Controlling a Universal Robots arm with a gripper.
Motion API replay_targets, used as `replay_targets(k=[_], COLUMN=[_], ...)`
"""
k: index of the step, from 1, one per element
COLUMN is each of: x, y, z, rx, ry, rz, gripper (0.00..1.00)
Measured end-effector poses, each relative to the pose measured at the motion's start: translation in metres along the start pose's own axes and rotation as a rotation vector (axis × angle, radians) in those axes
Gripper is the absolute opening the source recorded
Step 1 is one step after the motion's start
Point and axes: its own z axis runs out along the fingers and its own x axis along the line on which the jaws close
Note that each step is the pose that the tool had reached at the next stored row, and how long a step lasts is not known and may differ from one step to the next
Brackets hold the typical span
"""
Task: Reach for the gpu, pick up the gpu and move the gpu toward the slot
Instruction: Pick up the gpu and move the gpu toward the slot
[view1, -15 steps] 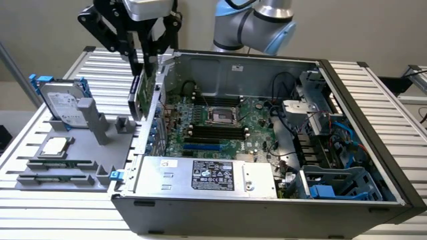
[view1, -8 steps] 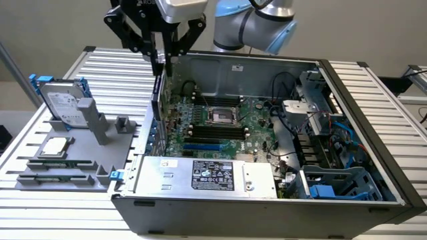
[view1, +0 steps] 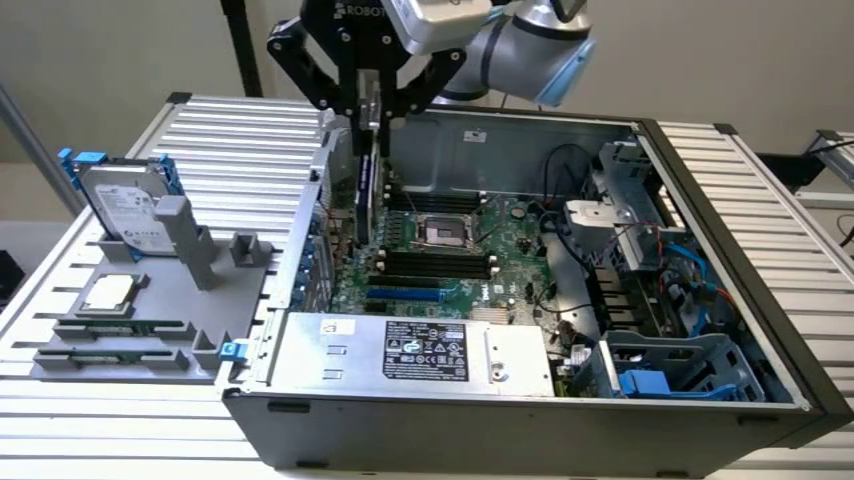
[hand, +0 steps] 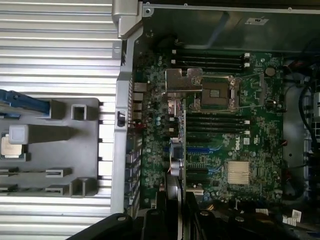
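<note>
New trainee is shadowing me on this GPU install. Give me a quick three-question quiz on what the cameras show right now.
1. True or false: the gpu lies flat on the grey holder tray.
2. What does the gripper hold: A) the hard drive, B) the gpu, C) a memory stick?
3. Over what does the gpu hang?

Key:
1. False: it hangs edge-down in the gripper.
2. B.
3. Over the motherboard inside the open computer case, near the case's side at the exterior view's left.
</note>
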Motion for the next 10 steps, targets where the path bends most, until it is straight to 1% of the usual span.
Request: replay_targets(k=[5, 10], x=[-0.023, -0.046], y=[-0.0006, -0.0006], z=[0.0085, 0.017], rx=[0.0, 0.0001], ry=[0.0004, 0.0037], rz=[0.0, 0.0], gripper=[0.26, 0.26])
